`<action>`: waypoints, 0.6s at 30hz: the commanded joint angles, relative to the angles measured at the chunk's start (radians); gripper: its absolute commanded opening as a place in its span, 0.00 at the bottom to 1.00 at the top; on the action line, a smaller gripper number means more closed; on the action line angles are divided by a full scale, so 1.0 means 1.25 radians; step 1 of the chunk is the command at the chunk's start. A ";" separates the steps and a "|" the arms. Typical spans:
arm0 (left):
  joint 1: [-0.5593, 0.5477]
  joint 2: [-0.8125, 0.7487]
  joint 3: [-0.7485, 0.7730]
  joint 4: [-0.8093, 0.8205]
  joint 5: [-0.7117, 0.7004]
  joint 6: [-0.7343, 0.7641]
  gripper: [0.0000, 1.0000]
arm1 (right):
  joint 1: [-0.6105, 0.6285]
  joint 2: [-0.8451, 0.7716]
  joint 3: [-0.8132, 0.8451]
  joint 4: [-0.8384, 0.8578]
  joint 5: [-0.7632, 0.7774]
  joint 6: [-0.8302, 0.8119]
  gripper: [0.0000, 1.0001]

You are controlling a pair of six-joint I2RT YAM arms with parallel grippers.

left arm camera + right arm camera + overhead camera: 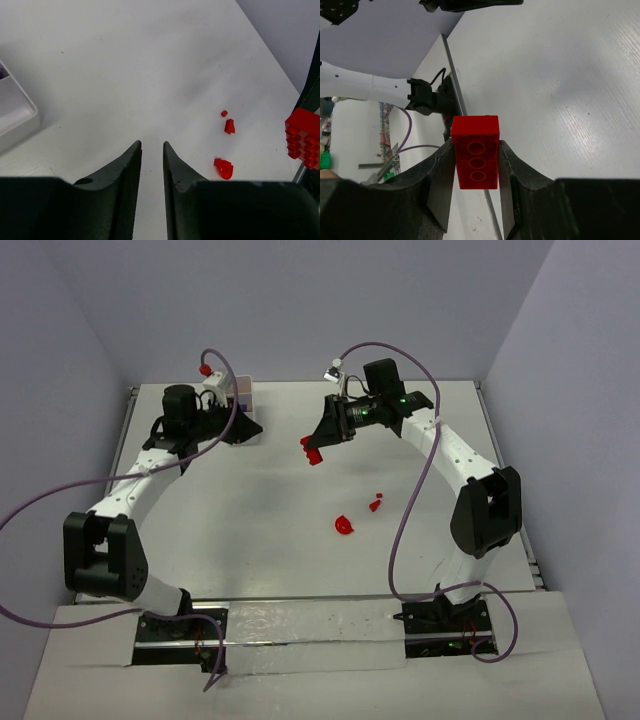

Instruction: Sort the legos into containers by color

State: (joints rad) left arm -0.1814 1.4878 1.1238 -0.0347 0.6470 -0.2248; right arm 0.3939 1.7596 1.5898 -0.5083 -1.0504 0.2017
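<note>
Right pincer (pixel 475 167): clamped on the red brick (pixel 475 150), one finger flat against each long side wall. The face with three round marks looks toward my wrist camera.
Brick position: held off the table (pixel 250 540) over its far middle, between the tray (pixel 243 393) and the loose reds.
Brick handling: I judge it light, rigid and not fragile. The plastic looks glossy, so the smooth walls could slip or pivot between the fingers if I swing hard.
Hold on the brick: the flat parallel sides are the right place. My grip sits low on the brick and part of it stands out past the fingertips, so I would move gently.
Left pincer (pixel 152 150): fingers nearly together with a slim gap and nothing between them. It hangs over bare table just beside the tray.
Tray: far left part of the table. I see only a corner in the left wrist view, with a hint of purple inside. I cannot tell which compartment takes red.
Loose legos: a rounded red piece (pixel 344 525) and a smaller red bit (pixel 377 505) lie near each other mid-table, well apart from the tray.
Their handling: tiny and very light. I expect the rounded one to roll or squirt out, so I would come straight down and pinch across its flattest sides.
Release: low inside the compartment, since a piece this light may bounce out.
</note>
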 commanded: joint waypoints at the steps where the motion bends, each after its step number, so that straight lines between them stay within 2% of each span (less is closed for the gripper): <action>1: 0.002 0.032 0.047 0.091 0.167 -0.067 0.37 | -0.001 0.002 -0.004 0.038 -0.012 0.016 0.00; 5: -0.003 0.046 0.003 0.263 0.368 -0.204 0.57 | -0.002 0.022 -0.007 0.065 -0.048 0.055 0.00; 10: -0.010 0.029 -0.046 0.369 0.454 -0.324 0.70 | -0.006 0.041 -0.035 0.151 -0.103 0.158 0.00; 14: -0.027 -0.007 -0.093 0.392 0.398 -0.354 0.75 | -0.012 0.034 -0.103 0.324 -0.110 0.339 0.00; 16: -0.038 -0.034 -0.117 0.356 0.314 -0.339 0.77 | -0.017 0.025 -0.166 0.435 -0.069 0.496 0.00; 18: -0.053 -0.055 -0.120 0.287 0.243 -0.291 0.78 | -0.020 0.012 -0.189 0.432 -0.018 0.537 0.00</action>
State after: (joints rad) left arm -0.2190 1.4988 0.9845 0.3472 1.0712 -0.6147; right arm 0.3863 1.8034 1.4074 -0.1553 -1.1346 0.6173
